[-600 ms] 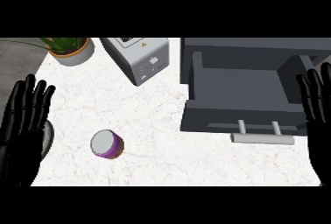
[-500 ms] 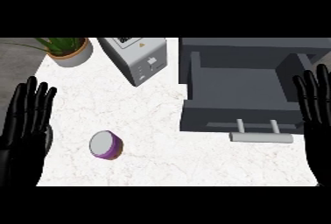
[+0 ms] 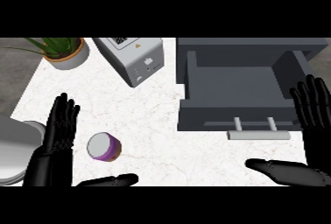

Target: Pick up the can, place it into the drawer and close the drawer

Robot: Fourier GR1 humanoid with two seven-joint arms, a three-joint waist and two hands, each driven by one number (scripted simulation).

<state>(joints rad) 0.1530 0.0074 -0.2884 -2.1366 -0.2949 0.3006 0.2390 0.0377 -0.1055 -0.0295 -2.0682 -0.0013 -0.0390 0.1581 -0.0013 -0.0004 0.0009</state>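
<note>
Left hand (image 3: 59, 131) is staying flat and open, holding nothing, just left of the purple can (image 3: 104, 146). Can is standing upright on the white counter (image 3: 168, 127). Right hand (image 3: 313, 109) is open too, beside the grey drawer (image 3: 236, 94), which is pulled out.

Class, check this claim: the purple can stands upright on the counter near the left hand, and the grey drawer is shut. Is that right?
Not quite. The head view shows the grey drawer pulled open, its inside bare. The rest holds: the purple can stands upright on the counter near the left hand.
</note>
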